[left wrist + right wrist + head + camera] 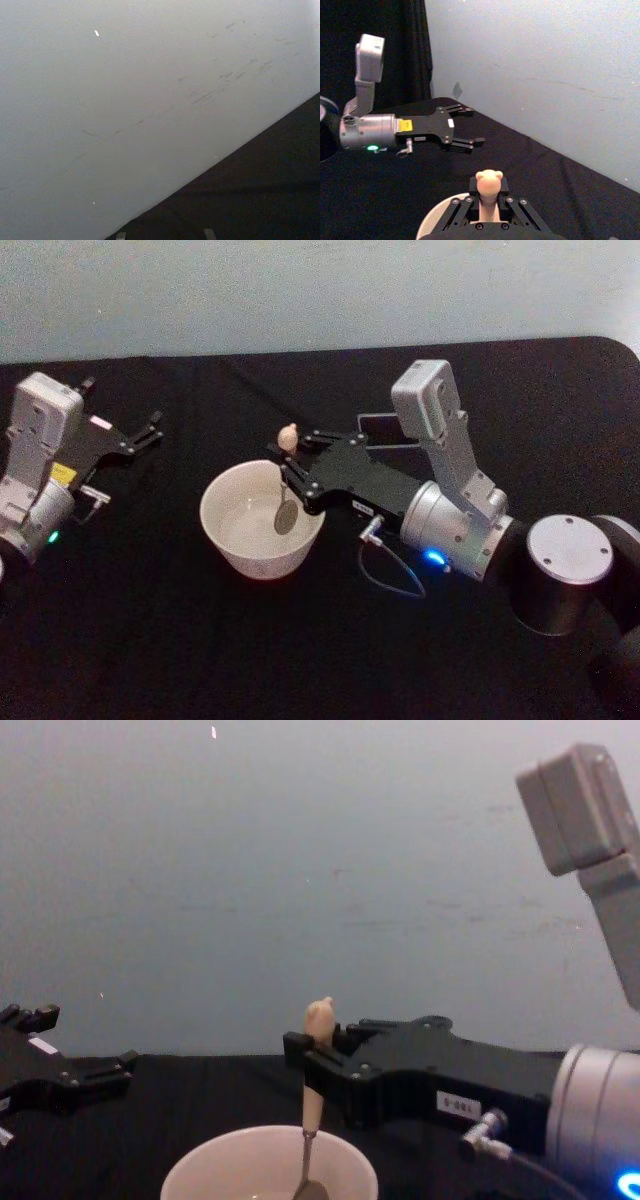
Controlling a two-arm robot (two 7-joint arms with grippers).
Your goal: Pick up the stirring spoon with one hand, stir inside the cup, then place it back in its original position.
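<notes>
The cream-white cup (224, 537) stands on the black table, left of centre. My right gripper (289, 466) reaches over the cup's far right rim and is shut on the stirring spoon (288, 436). The spoon hangs upright, its knobbly cream top (488, 183) above the fingers and its metal bowl (284, 519) down inside the cup. From the chest, the spoon's stem (307, 1156) drops into the cup (205, 1170) beside the right gripper (312, 1065). The dark square holder (378, 427) stands behind the right arm, partly hidden by it. My left gripper (150, 430) rests open at the far left.
A pale wall (125, 90) runs along the table's far edge. The right arm's cable (392, 575) loops in the air to the right of the cup. In the right wrist view the left gripper (464, 128) hangs open above the table, well apart from the cup rim (431, 222).
</notes>
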